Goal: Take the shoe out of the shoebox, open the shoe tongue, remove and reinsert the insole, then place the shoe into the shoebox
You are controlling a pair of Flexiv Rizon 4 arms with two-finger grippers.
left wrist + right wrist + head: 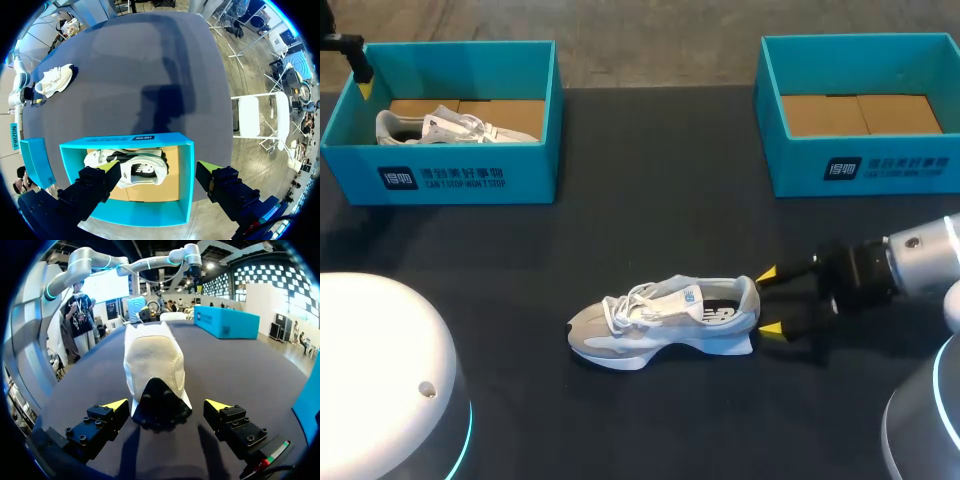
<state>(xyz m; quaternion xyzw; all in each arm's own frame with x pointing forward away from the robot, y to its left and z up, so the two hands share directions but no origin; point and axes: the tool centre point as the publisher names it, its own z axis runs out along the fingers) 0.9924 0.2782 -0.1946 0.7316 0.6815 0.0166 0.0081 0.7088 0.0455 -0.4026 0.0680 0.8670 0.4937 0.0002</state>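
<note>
A grey and white shoe (665,320) lies on its sole in the middle of the dark table, toe to the left. My right gripper (770,300) sits just behind its heel (155,365), open, one yellow tip on each side and neither touching it. A second shoe (455,127) lies in the left teal shoebox (460,180). My left gripper (160,170) hangs open above that box, with the boxed shoe (132,170) below and between its fingers. The head view shows part of it, a black finger with its yellow tip (363,85), at the box's far left corner.
An open teal shoebox (865,170) with a bare cardboard floor stands at the back right. Dark tabletop (650,230) lies between the two boxes and around the shoe. The white bases of both arms fill the near corners.
</note>
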